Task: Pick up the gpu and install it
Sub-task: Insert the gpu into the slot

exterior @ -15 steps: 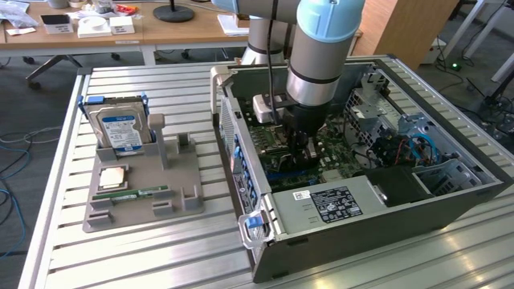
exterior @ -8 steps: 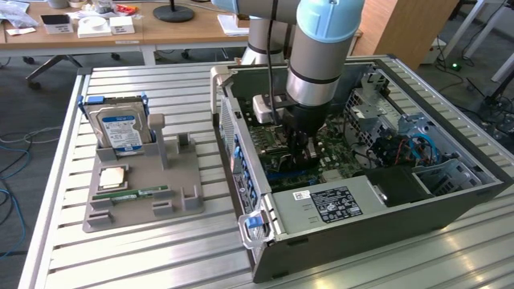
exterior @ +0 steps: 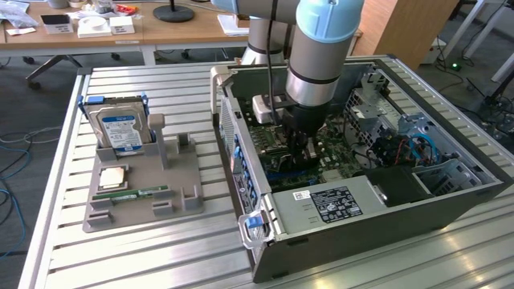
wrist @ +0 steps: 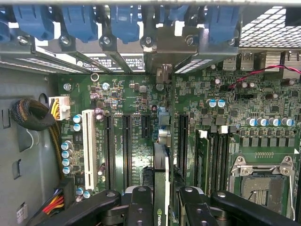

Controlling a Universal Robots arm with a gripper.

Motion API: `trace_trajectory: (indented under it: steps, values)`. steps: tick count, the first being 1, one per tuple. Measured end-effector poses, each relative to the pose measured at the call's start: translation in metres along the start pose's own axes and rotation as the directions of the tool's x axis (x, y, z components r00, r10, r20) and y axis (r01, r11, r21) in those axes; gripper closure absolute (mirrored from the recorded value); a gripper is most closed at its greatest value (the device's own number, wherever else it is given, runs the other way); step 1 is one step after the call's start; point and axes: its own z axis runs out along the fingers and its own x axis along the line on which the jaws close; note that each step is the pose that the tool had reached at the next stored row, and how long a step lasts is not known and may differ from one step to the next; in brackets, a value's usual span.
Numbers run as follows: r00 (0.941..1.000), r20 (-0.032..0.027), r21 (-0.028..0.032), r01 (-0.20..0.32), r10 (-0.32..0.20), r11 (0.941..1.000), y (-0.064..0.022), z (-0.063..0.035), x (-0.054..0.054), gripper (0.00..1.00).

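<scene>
gpu (wrist: 160, 188) in end effector (wrist: 160, 200), apparently over motherboard (wrist: 141, 103)

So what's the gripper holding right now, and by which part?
The gripper holds the gpu edge-on, clamped by its upper edge, above the motherboard slots.

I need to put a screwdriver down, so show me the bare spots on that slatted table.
Free: the slatted aluminium table in front of the grey parts holder, and the strip between the silver blue-labelled hard drive and the open computer case. Crowded: the case, where the gripper holds the dark gpu card over the motherboard.
</scene>
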Motion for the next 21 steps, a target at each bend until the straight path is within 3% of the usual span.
trace_trajectory:
  steps: [21]
  values:
    - [1.0,-0.0002,0.0003,0.0,0.0,1.0,0.0022,0.0015,0.0001,0.74]
